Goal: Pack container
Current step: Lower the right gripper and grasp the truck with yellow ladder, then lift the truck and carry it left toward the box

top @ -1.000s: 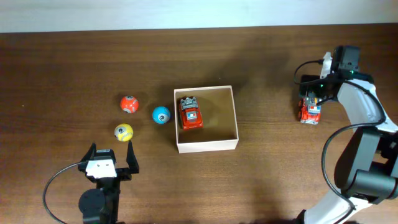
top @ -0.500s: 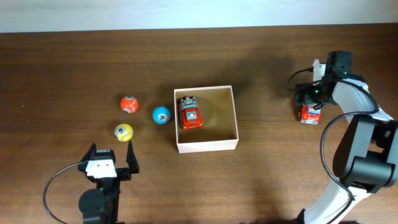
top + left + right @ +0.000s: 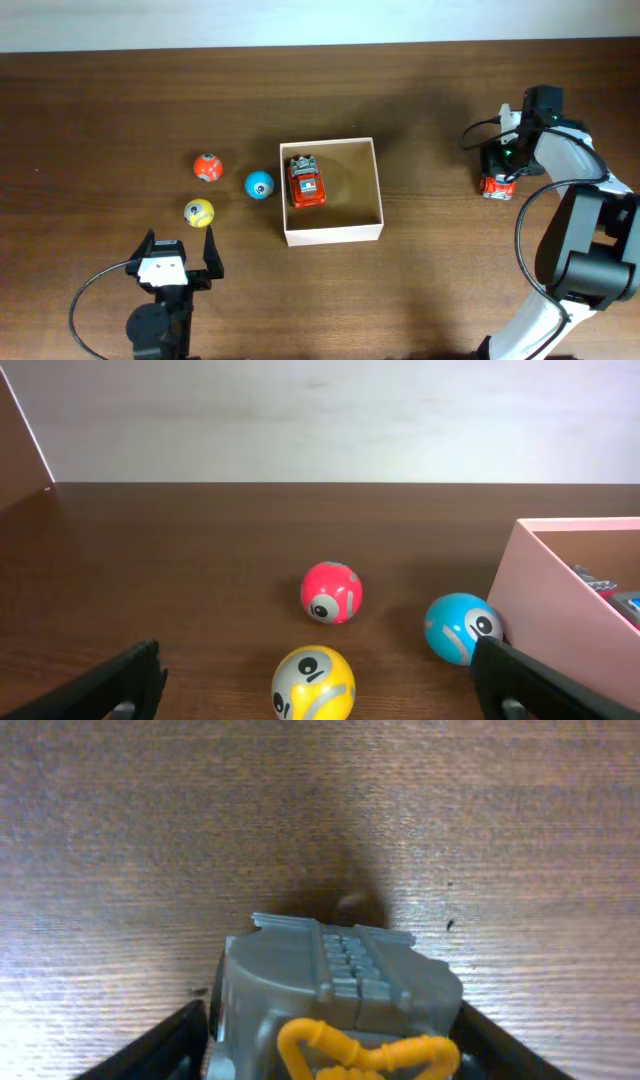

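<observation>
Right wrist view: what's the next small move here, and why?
Probably close the right gripper: its open fingers straddle the toy car, which stands on the table, well outside the container.

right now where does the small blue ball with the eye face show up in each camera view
overhead: small blue ball left of centre, just left of the pale cream cardboard box.
left wrist: ball lower right, beside the box's outer wall.
right wrist: not in it.
shared landmark: the box wall.
</observation>
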{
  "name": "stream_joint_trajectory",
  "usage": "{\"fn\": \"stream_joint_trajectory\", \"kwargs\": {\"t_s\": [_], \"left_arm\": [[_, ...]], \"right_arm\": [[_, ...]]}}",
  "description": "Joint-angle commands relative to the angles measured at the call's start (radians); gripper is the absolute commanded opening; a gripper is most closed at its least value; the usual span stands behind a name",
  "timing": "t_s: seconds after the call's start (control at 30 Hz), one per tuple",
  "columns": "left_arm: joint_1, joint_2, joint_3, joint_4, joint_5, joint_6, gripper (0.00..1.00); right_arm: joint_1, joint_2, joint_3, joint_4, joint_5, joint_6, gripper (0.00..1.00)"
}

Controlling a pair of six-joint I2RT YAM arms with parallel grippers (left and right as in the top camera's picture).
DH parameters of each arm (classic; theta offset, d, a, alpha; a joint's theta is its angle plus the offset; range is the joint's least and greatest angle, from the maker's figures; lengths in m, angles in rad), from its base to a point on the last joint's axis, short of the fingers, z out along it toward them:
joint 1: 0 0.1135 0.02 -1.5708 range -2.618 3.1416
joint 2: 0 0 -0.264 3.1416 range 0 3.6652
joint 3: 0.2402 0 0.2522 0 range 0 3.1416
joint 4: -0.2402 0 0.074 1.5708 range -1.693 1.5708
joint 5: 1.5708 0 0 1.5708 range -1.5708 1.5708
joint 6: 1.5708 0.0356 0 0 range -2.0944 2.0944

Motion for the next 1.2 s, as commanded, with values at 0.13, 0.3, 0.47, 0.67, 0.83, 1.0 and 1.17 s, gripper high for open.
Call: {"fn": "stream_joint_trajectory", "kwargs": {"t_s": [0.13, 0.3, 0.47, 0.67, 0.83, 1.0, 1.17], "left_arm": [[-0.003, -0.006, -0.002, -0.008, -0.003, 0.019, 0.99], [-0.003, -0.006, -0.002, -0.008, -0.003, 0.019, 0.99], [-0.003, -0.006, -0.002, -0.008, -0.003, 0.019, 0.99], [-0.003, -0.006, -0.002, -0.008, -0.003, 0.019, 0.99], [-0.003, -0.006, -0.002, -0.008, -0.003, 0.019, 0.99], [-0.003, -0.006, -0.002, -0.008, -0.003, 0.019, 0.99], [-0.003, -0.006, -0.002, -0.008, -0.003, 0.019, 0.99]], "right_arm": [[-0.002, 0.007, -0.009, -0.003, -0.016, -0.004, 0.57], [-0.002, 0.007, -0.009, 0.000, -0.016, -0.004, 0.50], [-0.002, 0.007, -0.008, 0.000, -0.016, -0.004, 0.46], [0.000, 0.007, 0.001, 0.000, -0.016, -0.004, 0.45], [0.000, 0.007, 0.008, -0.003, -0.023, -0.004, 0.46], [0.000, 0.007, 0.046, -0.041, -0.106, -0.003, 0.45], [0.000, 0.007, 0.175, -0.141, -0.256, -0.004, 0.45]]}}
